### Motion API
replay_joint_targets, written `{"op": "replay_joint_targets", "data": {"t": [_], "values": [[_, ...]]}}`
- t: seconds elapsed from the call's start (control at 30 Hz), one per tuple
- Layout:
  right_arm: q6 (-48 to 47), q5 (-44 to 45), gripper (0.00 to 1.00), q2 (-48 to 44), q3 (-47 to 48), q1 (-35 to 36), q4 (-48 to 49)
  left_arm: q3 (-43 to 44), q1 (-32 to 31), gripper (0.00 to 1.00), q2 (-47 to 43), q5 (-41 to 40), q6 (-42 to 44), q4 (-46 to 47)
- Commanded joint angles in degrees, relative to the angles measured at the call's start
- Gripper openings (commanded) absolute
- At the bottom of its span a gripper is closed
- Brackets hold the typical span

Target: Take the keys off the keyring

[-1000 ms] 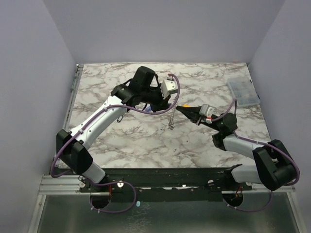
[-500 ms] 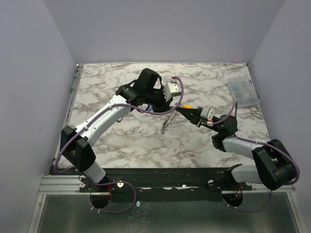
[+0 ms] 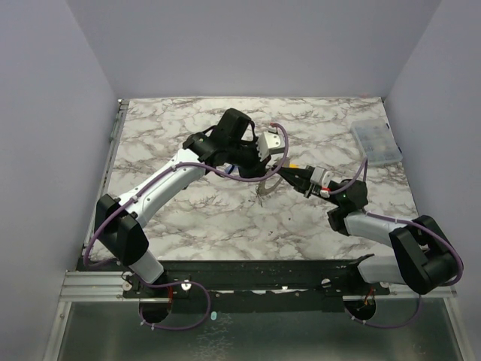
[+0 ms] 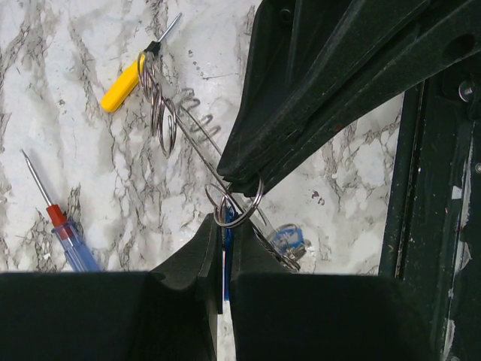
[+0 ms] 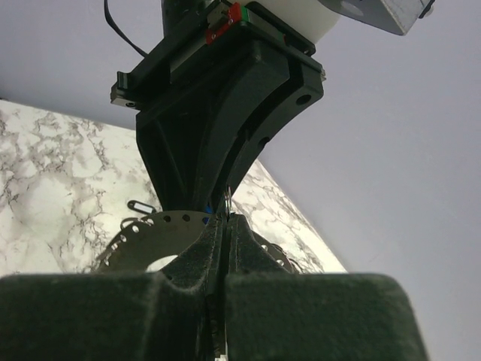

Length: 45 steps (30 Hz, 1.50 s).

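The keyring [image 5: 161, 224] is a grey disc-like loop with small holes along its rim; it hangs between both grippers over the table's middle [image 3: 264, 185]. In the left wrist view it shows edge-on [image 4: 197, 134], with small split rings on it. My left gripper [image 4: 224, 222] is shut on a blue key head [image 4: 226, 239]. Another blue-headed key [image 4: 290, 238] dangles beside it. My right gripper [image 5: 225, 219] is shut on a small split ring [image 4: 237, 207], tip to tip with the left gripper [image 3: 263, 165]. The right gripper also shows in the top view [image 3: 281, 172].
A yellow-and-black stick [image 4: 122, 84] and a red-and-blue screwdriver [image 4: 66, 233] lie on the marble table under the left gripper. A clear plastic box [image 3: 374, 141] sits at the back right. Purple walls enclose the table.
My left gripper has moved right until it meets the right gripper's tip. The hanging keyring swung and turned. The right arm stayed almost still.
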Motion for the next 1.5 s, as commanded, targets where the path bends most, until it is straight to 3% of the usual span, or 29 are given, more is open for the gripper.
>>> {"op": "replay_joint_targets", "data": {"t": [0.0,0.7,1.2,1.37,1.47], "values": [[-1.94,1.75,0.01,0.34,-0.51,0.42,5.05,1.16,-0.26,0.00,-0.52,1.54,1.06,-1.65],[-5.13,3.98,0.01,0.43,-1.39,0.47,2.12,2.51,1.53,0.00,-5.27,-0.90,1.29,-3.36],[5.40,-2.32,0.01,0.46,11.01,0.47,-26.55,5.32,-0.67,0.00,-5.02,-8.86,7.55,-4.69],[7.74,-5.41,0.19,-0.20,12.10,0.34,-29.85,5.45,-0.68,0.00,-5.33,-12.94,10.55,-4.77],[8.89,-7.68,0.34,-0.82,13.44,-0.10,-33.39,5.44,-0.70,0.00,-5.33,-14.52,12.18,-4.94]]}}
